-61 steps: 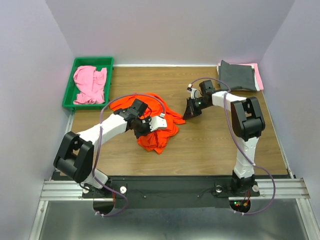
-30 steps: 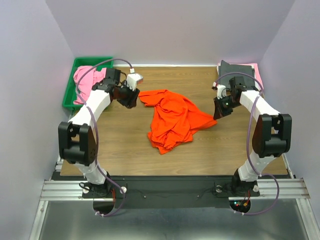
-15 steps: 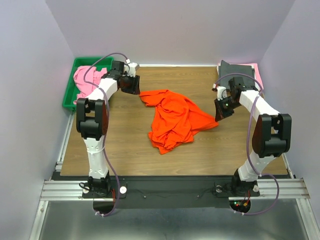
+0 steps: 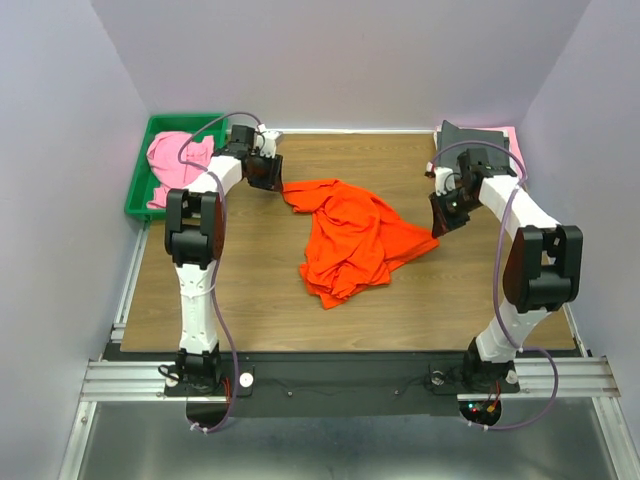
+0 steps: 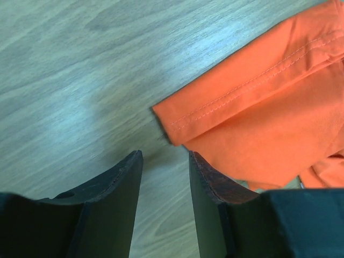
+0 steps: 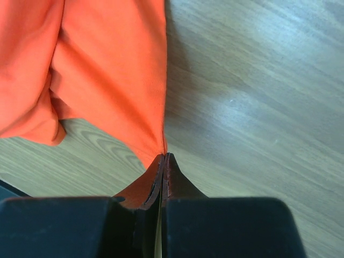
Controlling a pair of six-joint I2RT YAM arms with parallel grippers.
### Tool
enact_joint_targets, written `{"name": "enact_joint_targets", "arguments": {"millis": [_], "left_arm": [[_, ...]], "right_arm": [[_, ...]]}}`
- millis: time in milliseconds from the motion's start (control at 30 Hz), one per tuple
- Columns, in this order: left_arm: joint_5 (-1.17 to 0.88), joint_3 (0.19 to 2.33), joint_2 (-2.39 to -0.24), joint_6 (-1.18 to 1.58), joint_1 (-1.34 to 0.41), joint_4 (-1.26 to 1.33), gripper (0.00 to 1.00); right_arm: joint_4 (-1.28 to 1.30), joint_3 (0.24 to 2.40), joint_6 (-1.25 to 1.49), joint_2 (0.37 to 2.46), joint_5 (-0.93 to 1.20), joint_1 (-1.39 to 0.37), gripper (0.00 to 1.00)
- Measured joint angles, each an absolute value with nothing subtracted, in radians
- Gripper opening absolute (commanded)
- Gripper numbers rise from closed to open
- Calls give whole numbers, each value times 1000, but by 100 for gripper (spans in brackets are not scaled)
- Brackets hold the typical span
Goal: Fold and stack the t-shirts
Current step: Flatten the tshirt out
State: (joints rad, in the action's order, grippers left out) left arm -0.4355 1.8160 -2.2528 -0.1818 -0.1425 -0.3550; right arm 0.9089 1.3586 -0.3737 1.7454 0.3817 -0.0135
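Wooden table (image 4: 250, 290), orange t-shirt (image 4: 350, 235) corner inside right tool (image 6: 163, 159)

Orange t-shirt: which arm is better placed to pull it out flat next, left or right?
Right, probably. The right gripper is shut on an edge of the orange t-shirt, so it can pull at once. The left gripper is open and empty, just short of a hemmed corner lying on the table.
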Motion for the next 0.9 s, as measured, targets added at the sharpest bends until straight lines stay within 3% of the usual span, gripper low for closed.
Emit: {"name": "enact_joint_targets", "arguments": {"millis": [433,533,633,733,900], "left_arm": [[-513,1862,-2329,-76,-142,-328,36],[-524,1868,-2338,-59,-142,-321,24],[-526,1868,-2341,-46,-142,-321,18],[-526,1868,-2342,-38,-142,-321,3],[-527,1868,-2342,-31,-134,-321,0]], "right_arm": [[914,1378,-386,1788,372,-14,1],[915,1378,-389,1789,368,-14,1],[916,1378,-390,1789,364,-14,1],[916,1378,-390,1789,360,-14,1],[917,1380,-391,1789,352,-14,1]]}}
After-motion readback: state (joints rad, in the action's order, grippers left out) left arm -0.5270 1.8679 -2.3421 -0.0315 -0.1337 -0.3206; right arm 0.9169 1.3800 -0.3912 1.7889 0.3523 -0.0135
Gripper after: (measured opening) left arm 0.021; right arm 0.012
